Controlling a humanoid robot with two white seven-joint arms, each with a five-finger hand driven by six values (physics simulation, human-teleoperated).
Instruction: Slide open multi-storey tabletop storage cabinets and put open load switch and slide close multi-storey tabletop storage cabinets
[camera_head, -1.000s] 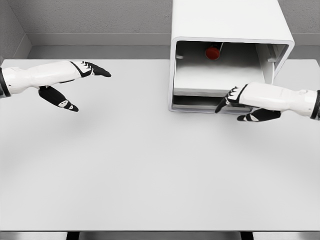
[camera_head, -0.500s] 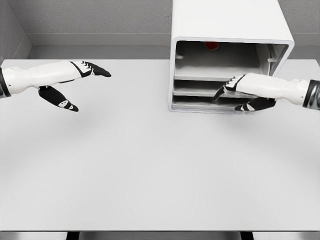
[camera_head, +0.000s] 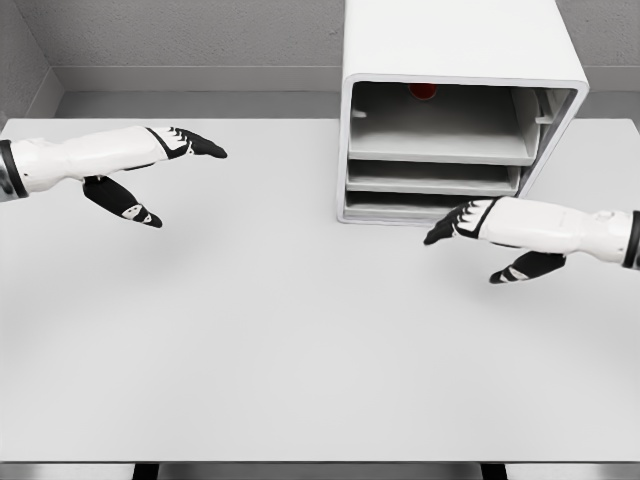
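Red switch (camera_head: 424, 91) deep in cabinet (camera_head: 455, 60), above right hand (camera_head: 480, 225)

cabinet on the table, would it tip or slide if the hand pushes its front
The cabinet looks wide and boxy and sits flat on the table, so tipping seems unlikely. The smooth tabletop may let it slide back. The right hand is just in front of it, not touching.

White cabinet (camera_head: 455, 45) w/ red switch (camera_head: 424, 91), white table (camera_head: 250, 330), hands (camera_head: 478, 222) white w/ black fingers (camera_head: 205, 147).
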